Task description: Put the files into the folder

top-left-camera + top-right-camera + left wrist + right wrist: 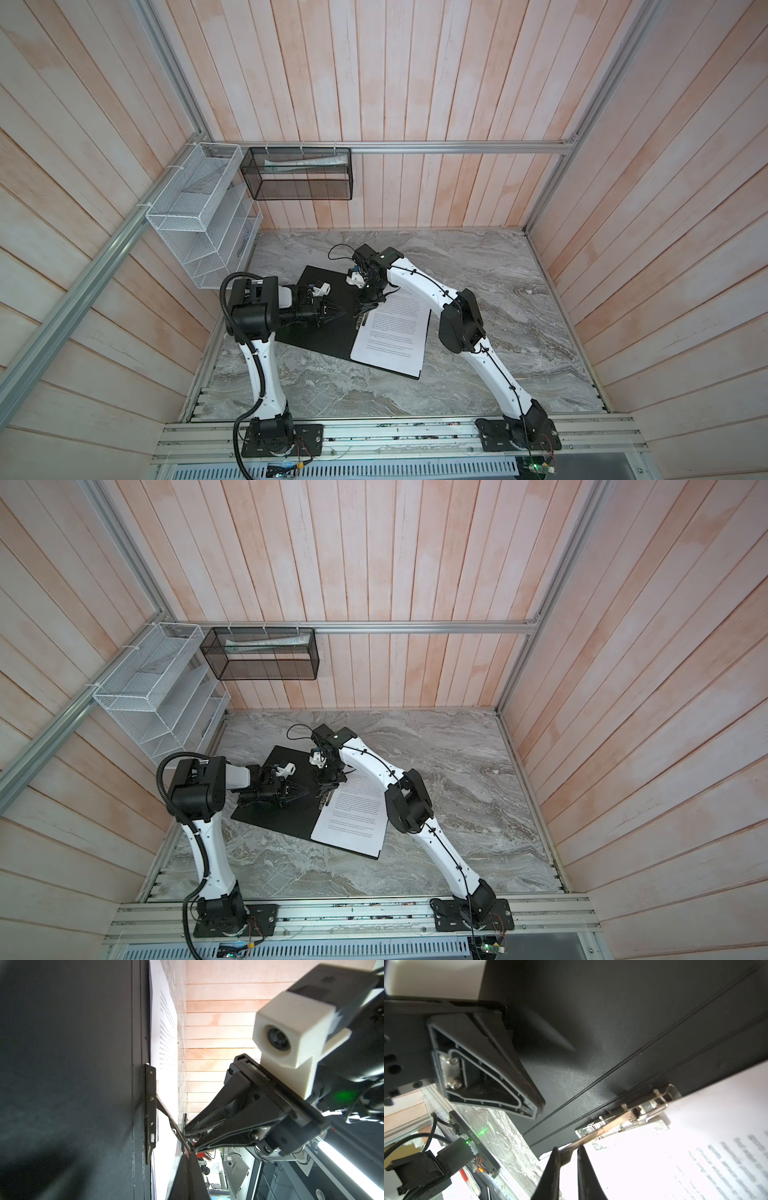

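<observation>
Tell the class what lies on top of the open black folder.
Printed white sheets cover the folder's right half, beside the spine clip whose lever is at the right fingertips. The shut left fingers hover over the bare left half. Anything beneath the sheets is hidden.

A grey, marble-patterned table (pixel 478 299) spreads between wood-slat walls (pixel 415 83) in both top views, pale veins streaking its surface from the back edge to the aluminium rail (pixel 399 432) that runs along the near side. Lying directly on the stone is the folder (pixel 320 340), opened flat with its black inside facing up. It sits at an angle, left of the middle and closer to the table's left edge than its right. A metal clip (pixel 633 1113) sits beside the folder's spine, its lever tilted up off the cover.
</observation>
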`<state>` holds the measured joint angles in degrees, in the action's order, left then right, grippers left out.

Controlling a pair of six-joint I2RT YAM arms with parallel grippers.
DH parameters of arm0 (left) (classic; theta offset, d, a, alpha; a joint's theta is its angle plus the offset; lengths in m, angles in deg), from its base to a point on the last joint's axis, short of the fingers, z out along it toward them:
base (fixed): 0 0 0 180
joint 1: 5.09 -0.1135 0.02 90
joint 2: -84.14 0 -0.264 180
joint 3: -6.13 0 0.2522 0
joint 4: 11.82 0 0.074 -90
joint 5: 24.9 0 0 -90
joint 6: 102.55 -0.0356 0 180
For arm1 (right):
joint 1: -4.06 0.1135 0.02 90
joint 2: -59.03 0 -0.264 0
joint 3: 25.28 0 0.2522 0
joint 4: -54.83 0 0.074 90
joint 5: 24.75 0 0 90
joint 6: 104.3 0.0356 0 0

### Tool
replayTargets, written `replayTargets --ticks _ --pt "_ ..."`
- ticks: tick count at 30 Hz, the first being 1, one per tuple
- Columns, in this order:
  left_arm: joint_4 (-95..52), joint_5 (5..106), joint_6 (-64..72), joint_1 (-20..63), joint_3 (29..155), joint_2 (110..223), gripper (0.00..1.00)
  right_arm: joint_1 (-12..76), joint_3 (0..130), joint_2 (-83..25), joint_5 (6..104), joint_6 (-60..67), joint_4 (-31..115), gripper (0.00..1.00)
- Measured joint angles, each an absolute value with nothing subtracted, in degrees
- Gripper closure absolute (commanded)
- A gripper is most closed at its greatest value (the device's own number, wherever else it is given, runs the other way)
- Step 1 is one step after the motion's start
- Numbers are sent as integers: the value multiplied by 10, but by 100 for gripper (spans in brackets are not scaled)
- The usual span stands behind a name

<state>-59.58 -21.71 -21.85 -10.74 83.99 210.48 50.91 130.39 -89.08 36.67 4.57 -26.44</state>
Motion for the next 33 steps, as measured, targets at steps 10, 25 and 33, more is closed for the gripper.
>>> replayTargets --ticks 10,25,33 --pt "-569 -197 -190 -103 830 2093 100 513 1267 -889 354 16 -268 84" --pt "-556 -173 -171 -96 827 2084 100 524 1253 -890 382 3 -286 81" --pt "-547 -158 -172 -96 816 2069 100 513 1231 -806 462 59 -278 77"
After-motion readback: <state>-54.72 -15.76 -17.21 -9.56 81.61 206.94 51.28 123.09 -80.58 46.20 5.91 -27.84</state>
